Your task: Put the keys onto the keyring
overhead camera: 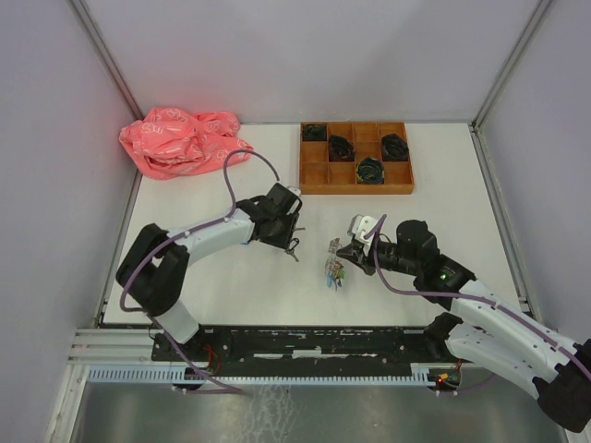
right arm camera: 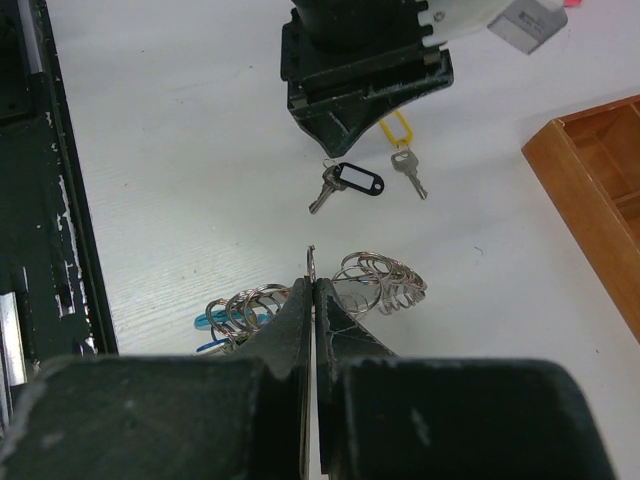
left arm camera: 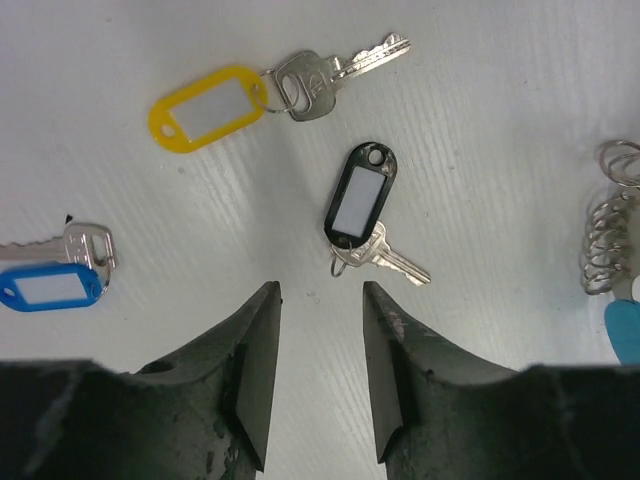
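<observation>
The left arm rises from its base at the near-left edge of the white table, bends at the elbow and runs its forearm right toward the middle. Its left gripper points down at the tabletop from just above. Its two black fingers stand apart with nothing between them. The right arm comes in from the near-right corner with its forearm angled left, and the right gripper is held well above the table, facing the left one. Its jaws are pressed together, pinching the thin wire of the keyring, a large hoop strung with many silvery split rings and a light-blue piece. The keyring hangs from the right gripper, between the two grippers.

Three keys lie loose on the table under the left gripper, each apart from the others and from the keyring:
- a small silver key with a blue oblong plastic tag, at the left edge of the wrist view
- a silver key with a yellow tag, further out
- a silver key with a black tag, just ahead of the open fingertips

At the back of the table, one crumpled pink plastic bag sits far left. One wooden compartment tray sits right of centre and holds four black coiled bundles, each in its own compartment
</observation>
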Motion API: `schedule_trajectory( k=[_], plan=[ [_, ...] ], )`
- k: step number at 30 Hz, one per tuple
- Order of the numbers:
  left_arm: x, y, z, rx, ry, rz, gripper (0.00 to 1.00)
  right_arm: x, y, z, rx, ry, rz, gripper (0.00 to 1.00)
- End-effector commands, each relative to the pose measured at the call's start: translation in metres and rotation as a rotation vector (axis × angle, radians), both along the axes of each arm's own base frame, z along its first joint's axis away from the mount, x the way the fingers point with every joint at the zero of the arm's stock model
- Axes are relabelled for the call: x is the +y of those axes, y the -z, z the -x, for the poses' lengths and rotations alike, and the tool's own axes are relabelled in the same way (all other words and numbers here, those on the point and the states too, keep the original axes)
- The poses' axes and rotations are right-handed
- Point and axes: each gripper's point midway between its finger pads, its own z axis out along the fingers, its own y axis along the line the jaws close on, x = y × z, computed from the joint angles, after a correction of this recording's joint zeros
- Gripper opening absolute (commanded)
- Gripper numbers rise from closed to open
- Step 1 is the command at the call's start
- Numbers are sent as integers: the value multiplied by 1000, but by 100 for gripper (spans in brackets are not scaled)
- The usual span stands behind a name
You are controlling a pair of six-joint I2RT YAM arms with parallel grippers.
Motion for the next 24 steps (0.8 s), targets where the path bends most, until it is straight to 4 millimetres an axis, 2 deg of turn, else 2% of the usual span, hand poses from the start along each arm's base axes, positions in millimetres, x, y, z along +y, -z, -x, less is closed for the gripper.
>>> schedule_trajectory(
  k=[1,8,13,18,24],
  plan=[
    [-11,-32,-12,-170,-82,177,48,8,-37,-6,-84,-17,-68,1],
    [-13,-20,-2,-241,0,289,47,8,-39,-4,-91,-29,-74,1],
    [-7,-6,-7,-277,50,265,45,7,-40,-2,-102,-32,-79,1],
    [-9,-3,-11,-304,93,254,40,4,-42,-2,-120,-24,-81,1],
    [-10,6,-6,-291,152,242,35,5,-40,-3,-119,-24,-73,1]
  ],
)
